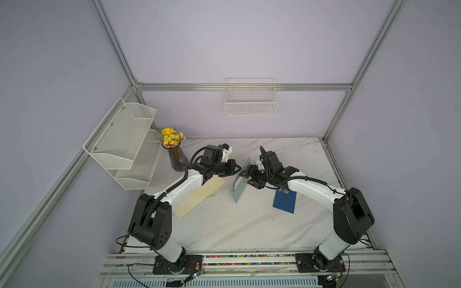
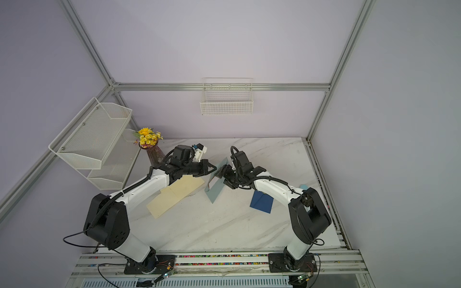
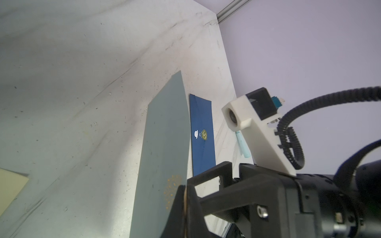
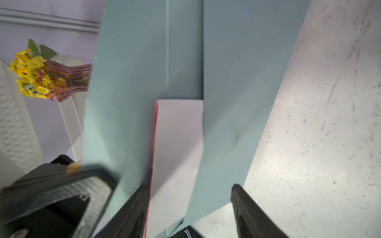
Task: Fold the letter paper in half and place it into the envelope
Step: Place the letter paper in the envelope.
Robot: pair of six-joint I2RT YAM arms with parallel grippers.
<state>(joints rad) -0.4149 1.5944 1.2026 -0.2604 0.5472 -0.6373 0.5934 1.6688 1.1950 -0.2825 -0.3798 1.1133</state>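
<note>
Matte cream sheets (image 1: 199, 195) lie flat on the marbled bench (image 1: 224, 224). Left gripper (image 3: 184, 191) is pinched shut on the stiff grey-green envelope (image 3: 165, 144), held up tilted. Creased white letter paper (image 4: 177, 144), fold done, sits partway in the pocket. Right gripper (image 4: 189, 186) stands wide, gripping nothing. Left to do, probably: seat it fully.

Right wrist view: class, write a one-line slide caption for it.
Folded letter paper sits partway inside the grey-blue envelope, right end effector open around it.
</note>
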